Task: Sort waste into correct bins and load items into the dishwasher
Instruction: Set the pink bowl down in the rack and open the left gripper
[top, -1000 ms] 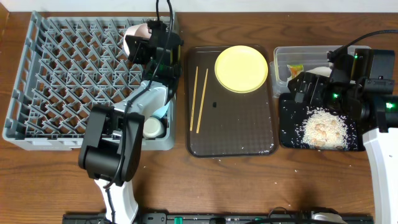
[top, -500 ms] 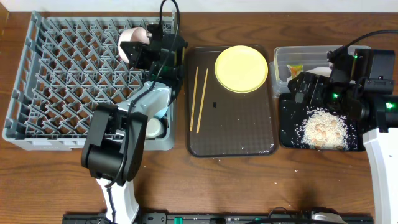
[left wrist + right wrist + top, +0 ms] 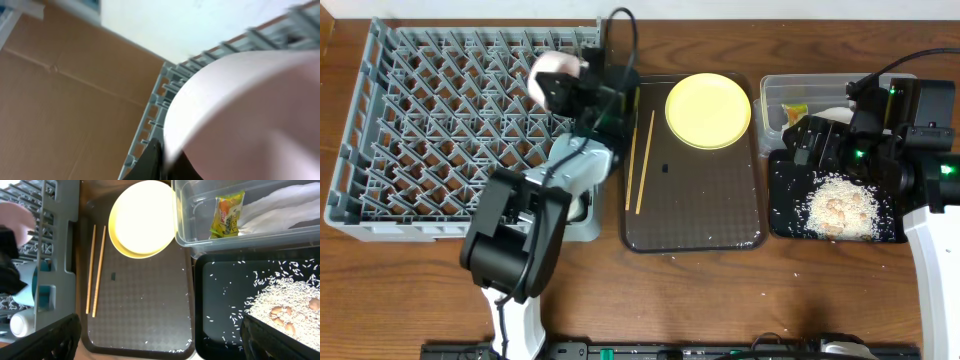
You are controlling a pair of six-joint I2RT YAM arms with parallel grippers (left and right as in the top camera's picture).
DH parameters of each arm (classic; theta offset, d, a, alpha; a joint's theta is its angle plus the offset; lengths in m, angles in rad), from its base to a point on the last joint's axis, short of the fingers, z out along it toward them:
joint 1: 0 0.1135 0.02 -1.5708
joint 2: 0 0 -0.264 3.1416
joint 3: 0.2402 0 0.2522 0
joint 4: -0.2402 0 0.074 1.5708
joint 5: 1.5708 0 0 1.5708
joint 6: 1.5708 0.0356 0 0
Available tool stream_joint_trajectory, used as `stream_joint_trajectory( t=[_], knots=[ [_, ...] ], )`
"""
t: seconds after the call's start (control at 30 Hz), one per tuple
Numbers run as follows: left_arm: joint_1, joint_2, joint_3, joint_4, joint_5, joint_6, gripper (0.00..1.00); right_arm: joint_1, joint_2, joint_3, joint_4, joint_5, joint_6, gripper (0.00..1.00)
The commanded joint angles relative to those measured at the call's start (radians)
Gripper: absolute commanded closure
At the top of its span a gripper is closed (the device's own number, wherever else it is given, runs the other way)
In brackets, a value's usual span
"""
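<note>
Left arm (image 3: 510, 240) had black joint housings, white base link (image 3: 520, 330), black cable (image 3: 632, 35) above. Right arm (image 3: 920, 165) was black with green lights (image 3: 857, 154); right gripper (image 3: 160, 337) fingers (image 3: 40, 340) were matte black.

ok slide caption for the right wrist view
Yellow plate and chopsticks on the brown tray; wrapper and napkin in the clear tub, rice scraps in the black tray.

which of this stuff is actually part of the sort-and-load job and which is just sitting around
Part of the job: dish rack, white bowl (held up), light blue bowl, small white cup, yellow plate, chopsticks, clear tub, wrapper, napkin, black tray, rice scraps.

Just lying about: brown serving tray, table.
</note>
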Motion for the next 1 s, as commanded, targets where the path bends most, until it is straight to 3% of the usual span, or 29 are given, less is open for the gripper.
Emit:
stream_joint_trajectory(
  t=[0.0,0.2,0.37,0.6,0.8,0.97],
  knots=[
    [-0.029,0.019,-0.017,-0.036,-0.016,-0.079,0.92,-0.005,-0.006,0.018,-0.001,0.003,0.008,0.01],
    [-0.039,0.018,-0.017,-0.067,-0.017,-0.126,0.61,-0.005,-0.006,0.018,-0.001,0.003,0.007,0.01],
    [-0.061,0.0,-0.016,-0.067,-0.015,-0.126,0.58,-0.005,-0.006,0.018,-0.001,0.003,0.007,0.01],
    [-0.131,-0.052,-0.016,-0.089,-0.008,-0.132,0.44,-0.005,-0.006,0.018,-0.001,0.003,0.007,0.01],
    [-0.151,-0.052,-0.016,-0.304,0.061,-0.331,0.39,-0.005,-0.006,0.018,-0.001,0.003,0.008,0.01],
    [-0.162,-0.092,-0.013,-0.325,0.117,-0.359,0.35,-0.005,-0.006,0.018,-0.001,0.003,0.007,0.01]
  ],
)
